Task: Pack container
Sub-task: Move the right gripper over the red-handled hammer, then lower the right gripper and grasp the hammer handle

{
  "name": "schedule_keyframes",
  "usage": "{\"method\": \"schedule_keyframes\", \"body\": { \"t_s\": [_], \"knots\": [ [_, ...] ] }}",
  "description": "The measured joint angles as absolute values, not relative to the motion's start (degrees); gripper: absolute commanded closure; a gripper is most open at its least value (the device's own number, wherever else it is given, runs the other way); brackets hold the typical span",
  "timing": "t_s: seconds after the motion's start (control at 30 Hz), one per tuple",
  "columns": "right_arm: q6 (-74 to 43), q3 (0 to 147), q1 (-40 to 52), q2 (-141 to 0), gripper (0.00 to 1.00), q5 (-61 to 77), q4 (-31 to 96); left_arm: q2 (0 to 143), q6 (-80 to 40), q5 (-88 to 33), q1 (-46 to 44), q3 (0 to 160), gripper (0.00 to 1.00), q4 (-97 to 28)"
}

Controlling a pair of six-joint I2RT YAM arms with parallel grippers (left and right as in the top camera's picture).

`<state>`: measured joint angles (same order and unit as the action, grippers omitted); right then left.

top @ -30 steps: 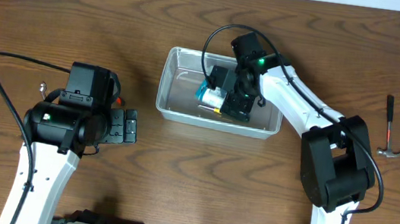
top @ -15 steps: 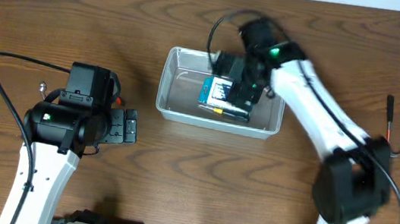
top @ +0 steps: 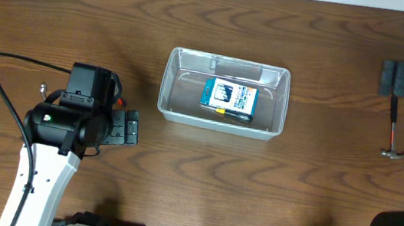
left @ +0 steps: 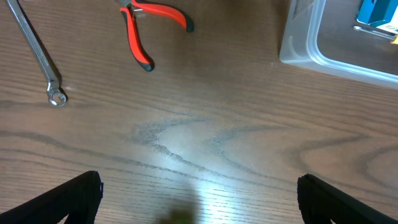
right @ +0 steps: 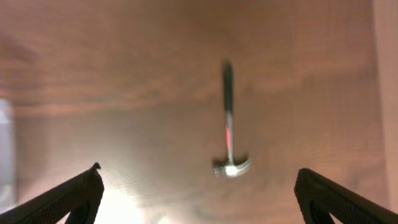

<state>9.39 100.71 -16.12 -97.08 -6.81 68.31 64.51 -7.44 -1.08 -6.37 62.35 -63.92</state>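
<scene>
The clear plastic container [top: 167,97] stands mid-table and holds a blue-and-white box [top: 228,98] lying flat. Its corner [left: 309,46] and the box [left: 378,14] show at the top right of the left wrist view. My right gripper [top: 395,77] is open and empty at the far right, above a hammer [top: 391,130] lying on the table. The hammer [right: 229,127] shows blurred between the open fingers [right: 199,196] in the right wrist view. My left gripper [top: 130,129] is open and empty left of the container, its fingers [left: 199,199] over bare wood.
Red-handled pliers [left: 152,28] and a silver wrench [left: 37,53] lie on the table ahead of the left gripper. In the overhead view the left arm mostly hides them. The table's far edge runs along the top of the overhead view.
My right gripper let go of the blue-and-white box inside the container and swung away to the far right, over the hammer. The left arm has not moved.
</scene>
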Motion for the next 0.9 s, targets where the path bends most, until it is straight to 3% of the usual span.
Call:
{"method": "schedule_keyframes", "body": {
  "t_s": [0.4, 0.9],
  "knots": [
    [13.65, 96.23, -27.59, -113.3, 0.01, -5.37, 68.03, 64.51, -7.44, -1.08, -6.37, 62.35, 0.02, -63.92],
    [16.56, 95.79, -29.15, -124.53, 0.01, -2.96, 63.61, 64.51, -7.44, -1.08, -6.37, 62.35, 0.02, -63.92]
  ]
}}
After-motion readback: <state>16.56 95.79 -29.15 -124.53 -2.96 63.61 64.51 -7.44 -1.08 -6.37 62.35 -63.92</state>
